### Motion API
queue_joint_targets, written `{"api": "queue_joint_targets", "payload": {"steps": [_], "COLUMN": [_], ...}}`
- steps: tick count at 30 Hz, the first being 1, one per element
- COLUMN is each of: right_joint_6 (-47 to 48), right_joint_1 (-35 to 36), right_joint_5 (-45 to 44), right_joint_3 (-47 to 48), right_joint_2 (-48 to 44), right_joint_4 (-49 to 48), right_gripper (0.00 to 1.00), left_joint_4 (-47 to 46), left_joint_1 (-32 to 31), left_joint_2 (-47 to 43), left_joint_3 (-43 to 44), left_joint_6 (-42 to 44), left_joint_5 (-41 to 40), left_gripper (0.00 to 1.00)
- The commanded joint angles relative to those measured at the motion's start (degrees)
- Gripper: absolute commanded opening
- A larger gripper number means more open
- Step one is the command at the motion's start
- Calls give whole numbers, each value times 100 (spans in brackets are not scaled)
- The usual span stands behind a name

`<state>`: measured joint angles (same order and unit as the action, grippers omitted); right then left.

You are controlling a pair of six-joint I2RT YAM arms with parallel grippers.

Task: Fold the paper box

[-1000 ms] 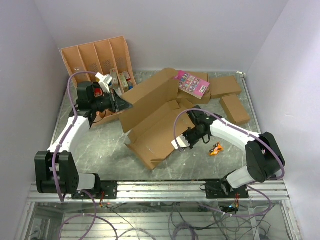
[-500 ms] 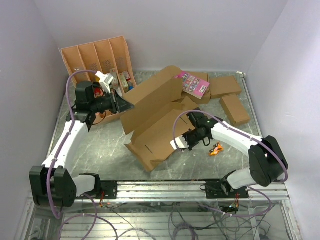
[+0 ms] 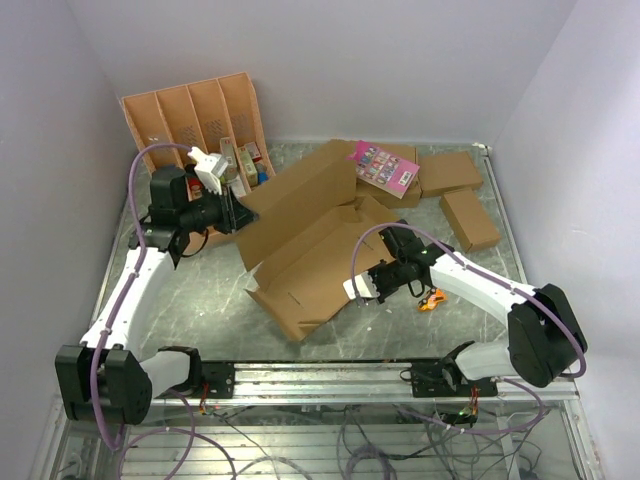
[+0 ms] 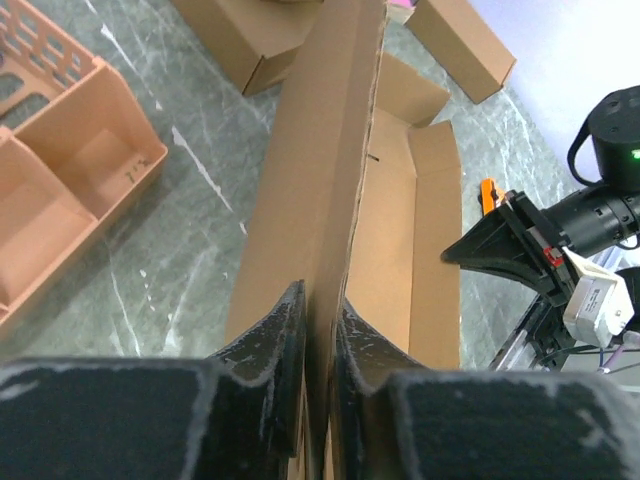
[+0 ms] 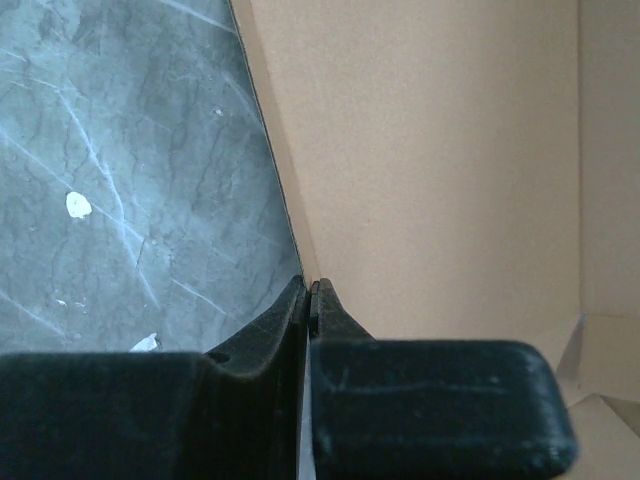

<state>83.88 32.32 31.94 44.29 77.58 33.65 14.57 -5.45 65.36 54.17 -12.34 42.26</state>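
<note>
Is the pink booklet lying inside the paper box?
No, the pink booklet rests on a small brown box behind the paper box.

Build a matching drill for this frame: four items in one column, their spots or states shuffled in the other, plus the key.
1. paper box
2. compartment tray
3. pink card
4. small orange item

A. on the table beside the right arm
B. leaning at the back left
C. mid-table, one long panel raised
D. lying on a closed brown box at the back

Pairs: 1-C, 2-B, 3-D, 4-A
</note>
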Motion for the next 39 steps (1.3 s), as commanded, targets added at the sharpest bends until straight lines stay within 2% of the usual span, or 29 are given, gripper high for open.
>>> {"api": "queue_joint_targets", "payload": {"steps": [1, 15, 22, 29, 31, 34, 39], "right_joint_6": [-264, -284, -285, -253, -245, -233, -223], "right_joint_1": [-32, -36, -33, -35, -38, -33, -34], "right_joint_5": [115, 219, 303, 321, 313, 314, 321], "right_joint_3": [-73, -103, -79, -79, -81, -95, -99], "right_joint_2": [-129, -130, -138, -156, -169, -190, -207], "right_joint_4": [-247, -342, -331, -313, -300, -302, -312], "right_gripper": [0, 0, 0, 0, 0, 0, 0], "left_joint_4": [117, -290, -985, -1313, -1149, -615, 289], "left_joint_1": [-26, -229, -657, -677, -676, -681, -681], "left_joint_2": [-54, -29, -121, -165, -148, 14, 399], "left_joint_3": [-120, -310, -550, -664, -493, -75, 613], "left_joint_6": [383, 797, 1200, 1495, 1612, 1825, 2187], "left_joint_5": [-203, -220, -833, -1238, -1272, -1173, -993], "left_gripper": [26, 38, 39, 38, 39, 47, 49]}}
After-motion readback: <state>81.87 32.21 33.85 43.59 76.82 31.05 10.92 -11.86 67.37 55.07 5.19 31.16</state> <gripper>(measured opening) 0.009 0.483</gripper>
